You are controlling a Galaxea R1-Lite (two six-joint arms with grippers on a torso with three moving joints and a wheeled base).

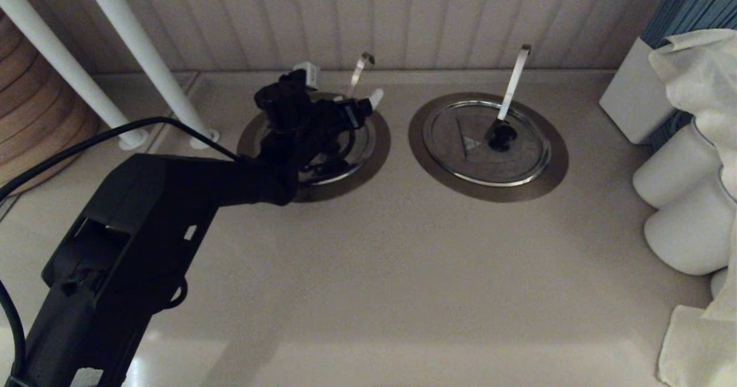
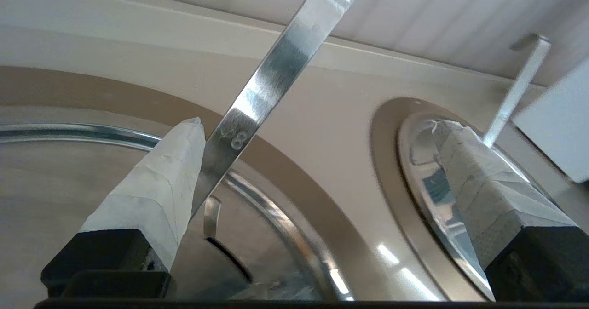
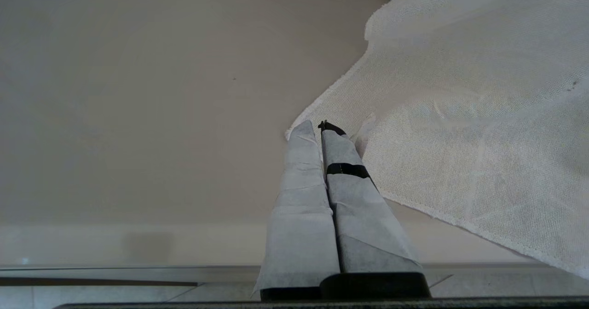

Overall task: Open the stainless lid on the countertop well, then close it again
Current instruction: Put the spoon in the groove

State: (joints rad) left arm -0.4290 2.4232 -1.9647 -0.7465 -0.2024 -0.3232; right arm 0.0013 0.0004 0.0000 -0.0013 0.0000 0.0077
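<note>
Two steel-ringed wells are set in the counter. The well on the robot's left carries the lid, seated flat inside its flange. A slim hook-tipped handle rises through the lid's notch and leans toward the back wall. The lid's centre is hidden behind the arm in the head view, so you cannot see the knob there. The twin well on the right is covered by its own lid, with a black knob and a similar slim steel handle.

The left gripper hovers low over the far side of the lid, near the notch. Its fingers are spread wide and hold nothing. In the left wrist view, one taped fingertip sits just beside the slim handle; you cannot tell whether they touch. The other fingertip stands well apart from the first.

The right gripper is parked off to the side above the counter, at the edge of a white cloth. Its fingers are pressed together and hold nothing.
</note>
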